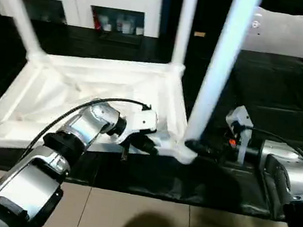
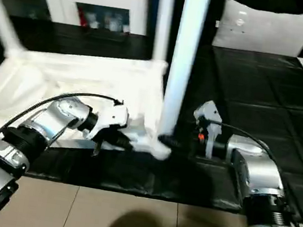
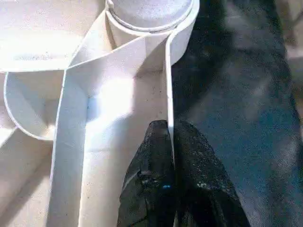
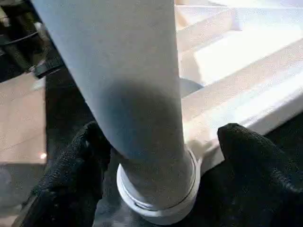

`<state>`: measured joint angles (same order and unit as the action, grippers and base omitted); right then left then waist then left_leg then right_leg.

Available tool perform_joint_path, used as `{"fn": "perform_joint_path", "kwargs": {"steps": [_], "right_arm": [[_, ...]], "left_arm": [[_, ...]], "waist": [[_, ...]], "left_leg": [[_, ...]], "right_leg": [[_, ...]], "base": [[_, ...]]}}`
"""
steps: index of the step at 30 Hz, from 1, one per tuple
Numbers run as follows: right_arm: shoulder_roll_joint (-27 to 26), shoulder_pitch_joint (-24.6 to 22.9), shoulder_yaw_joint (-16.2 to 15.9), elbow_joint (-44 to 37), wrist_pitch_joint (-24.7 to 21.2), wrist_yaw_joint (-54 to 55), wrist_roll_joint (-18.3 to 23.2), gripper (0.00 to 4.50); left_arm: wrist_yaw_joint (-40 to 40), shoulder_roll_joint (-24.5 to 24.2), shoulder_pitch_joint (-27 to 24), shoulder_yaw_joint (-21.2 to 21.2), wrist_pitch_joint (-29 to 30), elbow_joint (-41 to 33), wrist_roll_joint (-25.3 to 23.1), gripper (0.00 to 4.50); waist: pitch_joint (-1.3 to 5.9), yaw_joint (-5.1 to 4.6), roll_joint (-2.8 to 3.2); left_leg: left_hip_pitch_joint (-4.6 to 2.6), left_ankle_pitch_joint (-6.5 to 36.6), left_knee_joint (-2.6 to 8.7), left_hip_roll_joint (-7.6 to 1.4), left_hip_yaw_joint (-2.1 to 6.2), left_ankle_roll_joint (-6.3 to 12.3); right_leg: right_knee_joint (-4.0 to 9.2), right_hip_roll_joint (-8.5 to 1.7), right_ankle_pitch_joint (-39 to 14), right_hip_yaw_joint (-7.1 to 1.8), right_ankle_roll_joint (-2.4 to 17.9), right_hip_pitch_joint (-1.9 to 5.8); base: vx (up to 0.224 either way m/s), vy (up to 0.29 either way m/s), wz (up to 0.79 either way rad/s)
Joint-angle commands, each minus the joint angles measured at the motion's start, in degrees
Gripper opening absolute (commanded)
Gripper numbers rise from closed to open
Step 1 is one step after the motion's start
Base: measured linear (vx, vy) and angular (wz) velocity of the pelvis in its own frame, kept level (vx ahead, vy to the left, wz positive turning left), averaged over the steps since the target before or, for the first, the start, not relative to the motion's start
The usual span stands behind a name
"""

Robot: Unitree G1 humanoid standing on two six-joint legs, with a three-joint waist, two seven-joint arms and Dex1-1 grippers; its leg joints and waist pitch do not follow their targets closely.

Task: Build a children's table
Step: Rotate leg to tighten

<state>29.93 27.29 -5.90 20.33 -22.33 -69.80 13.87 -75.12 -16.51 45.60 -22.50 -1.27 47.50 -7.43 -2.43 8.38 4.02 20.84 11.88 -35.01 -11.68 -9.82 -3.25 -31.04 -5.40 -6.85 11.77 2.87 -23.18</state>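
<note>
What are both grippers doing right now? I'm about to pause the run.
Left gripper: shut on the rim wall of the table top.
Right gripper: jaws open, one on each side of the leg at its socket.

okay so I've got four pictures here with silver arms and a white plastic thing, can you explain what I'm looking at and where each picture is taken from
This is a humanoid robot assembling a children's table. Two pictures come from cameras in its head, looking down over its silver forearms. The other two come from cameras on its wrists, looking along the black fingers.

The white table top lies upside down, ribbed side up, on a black-covered work table. White tube legs already stand in its corner sockets.

The left pincer is shut on the thin side wall of the top, near a corner socket. The right pincer is open, one finger on each side of the nearest leg just above its socket. Its left finger sits against the leg; the right one stands clear.
</note>
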Motion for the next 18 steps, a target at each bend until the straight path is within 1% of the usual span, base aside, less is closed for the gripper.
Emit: {"fn": "perform_joint_path", "kwargs": {"steps": [1,3,4,5,6,7,8,9,11,12,15,16,17,18], "right_arm": [[0.73,-0.63,-1.20,-1.60,-0.41,-2.39,0.71,3.51],[0.85,-0.95,-1.67,-2.21,-0.88,-3.29,1.11,3.45],[0.85,-0.95,-1.67,-2.21,-0.88,-3.29,1.11,3.34],[0.81,-1.03,-1.94,-2.04,-0.73,-3.38,0.98,3.11],[0.84,-1.04,-2.23,-1.66,-0.27,-3.53,0.81,3.07],[0.84,-1.03,-2.26,-1.62,-0.25,-3.55,0.80,3.03],[0.81,-1.02,-2.44,-1.29,-0.16,-3.75,0.76,2.82],[0.78,-0.99,-2.52,-1.14,-0.24,-4.14,0.86,2.82],[0.73,-0.95,-2.50,-1.11,-0.34,-4.52,0.99,2.58],[0.72,-0.97,-2.50,-1.20,-0.48,-4.77,1.12,2.58],[0.49,-1.14,-2.40,-1.80,-1.28,-5.18,1.77,2.28],[0.16,-1.33,-2.28,-2.33,-1.92,-5.18,2.21,2.20],[-0.29,-1.60,-2.14,-2.92,-2.41,-4.80,2.58,2.07],[-0.77,-1.80,-1.96,-3.31,-2.74,-4.25,2.86,2.07]], "left_arm": [[-2.68,-0.42,-0.04,-1.74,-1.32,-1.17,-0.78,0.00],[-3.25,-0.47,-0.15,-1.69,-1.51,-1.33,-0.66,0.00],[-3.25,-0.47,-0.15,-1.69,-1.51,-1.33,-0.66,0.00],[-3.41,-0.47,-0.22,-1.71,-1.51,-1.41,-0.61,0.00],[-3.55,-0.46,-0.23,-1.76,-1.57,-1.42,-0.58,0.00],[-3.56,-0.45,-0.23,-1.77,-1.58,-1.42,-0.58,0.00],[-3.67,-0.45,-0.25,-1.81,-1.60,-1.42,-0.53,0.00],[-3.77,-0.48,-0.26,-1.86,-1.59,-1.44,-0.43,0.00],[-3.90,-0.48,-0.27,-1.78,-1.59,-1.43,-0.40,0.00],[-4.03,-0.46,-0.29,-1.67,-1.52,-1.44,-0.38,0.00],[-4.08,-0.39,-0.41,-1.34,-0.99,-1.59,-0.19,0.00],[-3.89,-0.22,-0.44,-1.07,-0.15,-1.68,0.03,0.00],[-3.22,0.06,-0.38,-0.79,1.22,-1.73,0.11,0.00],[-2.47,0.33,-0.30,-0.56,2.43,-1.72,0.11,0.00]], "waist": [[4.84,-0.02,-1.28],[4.79,0.00,-1.24],[4.74,0.00,-1.22],[4.73,-0.04,-1.24],[4.73,-0.03,-1.13],[4.74,-0.05,-1.16],[4.75,-0.06,-1.16],[4.77,-0.05,-1.21],[4.79,-0.05,-1.19],[4.80,-0.04,-1.21],[4.78,0.00,-1.18],[4.77,0.00,-1.33],[4.73,0.04,-1.24],[4.72,0.00,-1.26]], "left_leg": [[-0.53,5.61,3.44,-2.25,0.55,5.79],[-0.47,5.62,3.45,-2.28,0.57,5.67],[-0.48,5.78,3.49,-2.26,0.58,5.47],[-0.51,5.97,3.49,-2.23,0.57,5.30],[-0.53,6.10,3.49,-2.24,0.57,5.22],[-0.55,6.18,3.49,-2.23,0.58,5.12],[-0.53,6.13,3.50,-2.25,0.59,5.09],[-0.47,5.96,3.48,-2.20,0.59,5.09],[-0.46,5.69,3.47,-2.23,0.61,5.20],[-0.45,5.68,3.45,-2.19,0.57,5.20],[-0.46,5.71,3.46,-2.21,0.58,5.29],[-0.46,5.81,3.46,-2.14,0.53,5.22],[-0.49,5.87,3.49,-2.17,0.56,5.17],[-0.49,5.89,3.48,-2.19,0.53,5.07]], "right_leg": [[3.19,-4.33,-20.33,-3.87,2.41,3.87],[3.23,-4.34,-20.74,-3.88,2.18,3.84],[3.34,-4.37,-21.26,-3.84,2.05,3.83],[3.41,-4.32,-21.68,-3.79,1.86,3.83],[3.47,-4.34,-21.89,-3.78,1.76,3.82],[3.51,-4.32,-21.98,-3.76,1.63,3.81],[3.50,-4.31,-21.92,-3.77,1.61,3.82],[3.46,-4.29,-21.68,-3.77,1.54,3.84],[3.41,-4.27,-21.36,-3.77,1.60,3.82],[3.43,-4.27,-21.35,-3.80,1.56,3.83],[3.46,-4.26,-21.55,-3.75,1.49,3.82],[3.52,-4.26,-21.85,-3.74,1.33,3.84],[3.56,-4.30,-22.22,-3.70,1.28,3.85],[3.57,-4.28,-22.33,-3.72,1.21,3.84]], "base": [[0.000,0.000,0.00],[0.000,0.000,0.00],[0.000,0.000,0.00],[0.000,0.000,0.00],[0.000,0.000,0.00],[0.000,0.000,0.00],[0.000,0.000,0.00],[0.000,0.000,0.00],[0.000,0.000,0.00],[0.000,0.000,0.00],[0.000,0.000,0.00],[0.000,0.000,0.00],[0.000,0.000,0.00],[0.000,0.000,0.00]]}}
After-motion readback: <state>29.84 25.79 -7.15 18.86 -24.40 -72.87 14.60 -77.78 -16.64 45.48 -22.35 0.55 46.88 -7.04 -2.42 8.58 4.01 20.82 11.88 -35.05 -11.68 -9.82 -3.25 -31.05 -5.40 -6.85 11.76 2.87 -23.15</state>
